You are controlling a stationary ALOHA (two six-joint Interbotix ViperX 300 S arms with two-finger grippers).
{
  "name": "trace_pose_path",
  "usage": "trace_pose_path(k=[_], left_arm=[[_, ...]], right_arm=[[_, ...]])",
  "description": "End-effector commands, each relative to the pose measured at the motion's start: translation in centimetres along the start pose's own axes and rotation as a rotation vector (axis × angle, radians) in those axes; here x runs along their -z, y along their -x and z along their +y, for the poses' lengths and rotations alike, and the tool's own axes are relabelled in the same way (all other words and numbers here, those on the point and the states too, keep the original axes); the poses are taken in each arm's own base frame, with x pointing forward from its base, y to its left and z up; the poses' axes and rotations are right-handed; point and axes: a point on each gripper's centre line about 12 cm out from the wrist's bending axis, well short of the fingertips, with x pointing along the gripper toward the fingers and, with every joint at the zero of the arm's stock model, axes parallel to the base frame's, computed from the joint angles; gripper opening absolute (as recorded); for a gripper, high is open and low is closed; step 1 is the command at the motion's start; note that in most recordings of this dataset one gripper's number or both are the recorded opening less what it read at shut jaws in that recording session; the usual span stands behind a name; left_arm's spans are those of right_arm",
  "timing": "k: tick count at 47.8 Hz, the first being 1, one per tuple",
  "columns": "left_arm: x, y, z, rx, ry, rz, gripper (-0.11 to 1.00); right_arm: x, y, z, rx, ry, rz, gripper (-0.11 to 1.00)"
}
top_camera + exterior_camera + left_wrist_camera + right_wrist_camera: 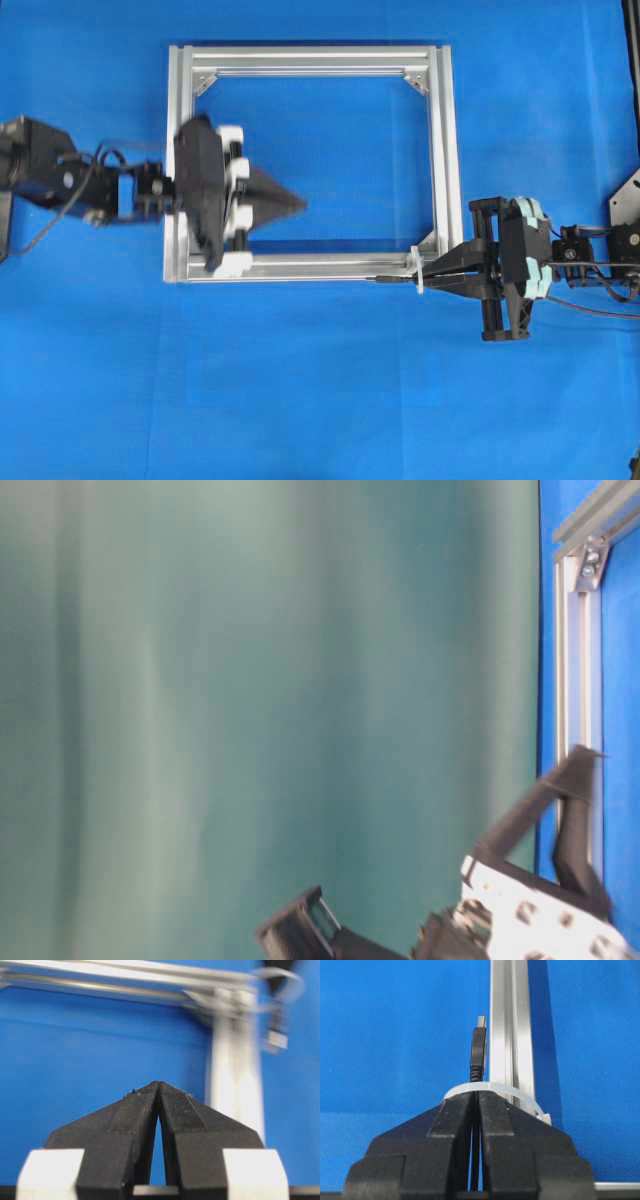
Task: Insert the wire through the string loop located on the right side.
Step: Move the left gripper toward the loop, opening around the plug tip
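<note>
In the right wrist view my right gripper (476,1097) is shut on the wire (478,1055). Its dark plug sticks out past the fingertips and through the white string loop (492,1088), which wraps the silver frame bar (512,1030). From overhead, the right gripper (432,272) sits at the frame's lower right corner. The string loop (417,270) is just ahead of it, and the wire's tip (388,280) lies left of the loop along the lower bar. My left gripper (298,203) is shut and empty, pointing right inside the frame (300,60); its black fingertips (170,1097) meet.
The square aluminium frame lies flat on the blue cloth (320,400). From overhead, the frame's lower bar lies just below the left gripper. The table-level view is mostly a green curtain (250,680), with a frame bar (575,660) at its right edge.
</note>
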Motion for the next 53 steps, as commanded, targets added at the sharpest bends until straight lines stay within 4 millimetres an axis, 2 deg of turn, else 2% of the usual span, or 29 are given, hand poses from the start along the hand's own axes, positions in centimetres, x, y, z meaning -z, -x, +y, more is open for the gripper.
trace_pose_path(k=[1,6,11,26,31,47,53], left_arm=[[-0.9,0.5,-2.8,0.076,-0.019,-0.030,0.00],[-0.5,1.0,-5.5,0.145,-0.039,-0.023,0.00],[-0.2,1.3,-6.9,0.183,-0.050,-0.016,0.00],[-0.8,0.8,-7.5,0.196,-0.051,-0.032,0.00],[-1.5,-0.1,-7.8,0.197,-0.049,-0.044,0.00],[-3.7,-5.1,-7.3,0.153,-0.049,0.022,0.00],[-4.3,-6.5,-7.7,0.157,-0.063,0.044,0.00]], right_arm=[[-0.6,-0.1,0.1,-0.002,-0.004,-0.025,-0.03],[-0.6,-0.1,0.1,-0.002,-0.004,-0.025,-0.03],[-0.6,-0.1,0.1,-0.002,-0.004,-0.025,-0.03],[-0.6,-0.1,0.1,-0.003,-0.004,-0.027,-0.03],[-0.6,-0.1,0.1,-0.003,-0.004,-0.025,-0.03],[-0.7,-0.1,0.1,-0.003,-0.004,-0.028,-0.03],[-0.7,-0.1,0.1,-0.003,-0.004,-0.028,-0.03]])
